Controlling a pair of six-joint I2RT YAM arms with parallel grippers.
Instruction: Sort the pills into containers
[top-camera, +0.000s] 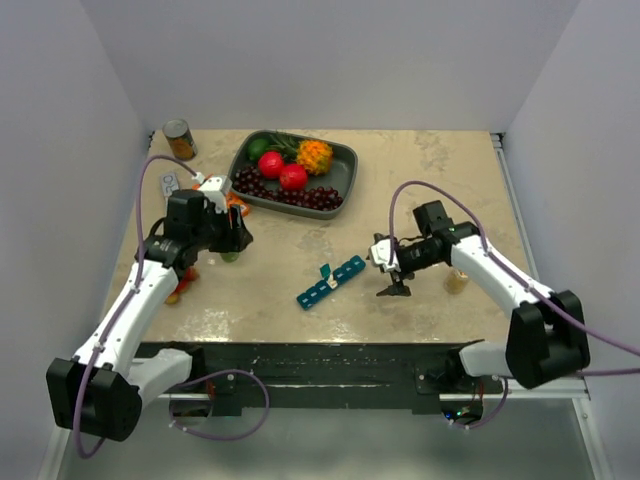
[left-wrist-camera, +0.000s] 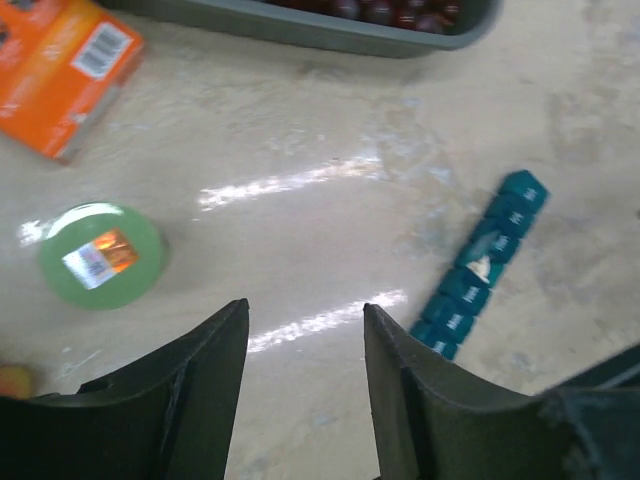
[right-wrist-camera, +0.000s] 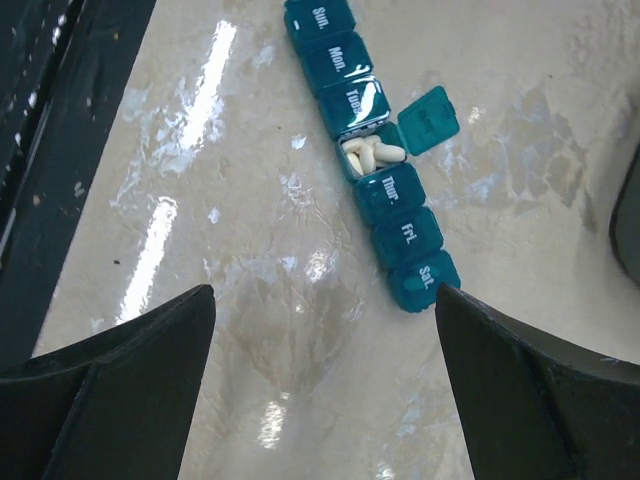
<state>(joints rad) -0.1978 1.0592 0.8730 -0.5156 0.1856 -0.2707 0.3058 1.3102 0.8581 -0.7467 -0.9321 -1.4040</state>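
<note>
The teal pill-organizer strip (top-camera: 331, 282) lies slanted at the table's middle front. Its Wednesday lid (right-wrist-camera: 429, 119) stands open and white pills (right-wrist-camera: 370, 152) lie inside that compartment; the other lids are shut. It also shows in the left wrist view (left-wrist-camera: 481, 265). My right gripper (right-wrist-camera: 325, 300) is open and empty, hovering just beside the strip's "Sat." end (right-wrist-camera: 426, 281); in the top view it (top-camera: 392, 281) sits right of the strip. My left gripper (left-wrist-camera: 305, 320) is open and empty above bare table, left of the strip; in the top view it (top-camera: 238, 240) is at the left.
A dark grey tray (top-camera: 343, 176) of fruit stands at the back. A tan bottle (top-camera: 457, 281) sits under my right arm. A green round lid (left-wrist-camera: 101, 255) and an orange box (left-wrist-camera: 60, 70) lie near my left gripper. A can (top-camera: 180, 139) stands back left.
</note>
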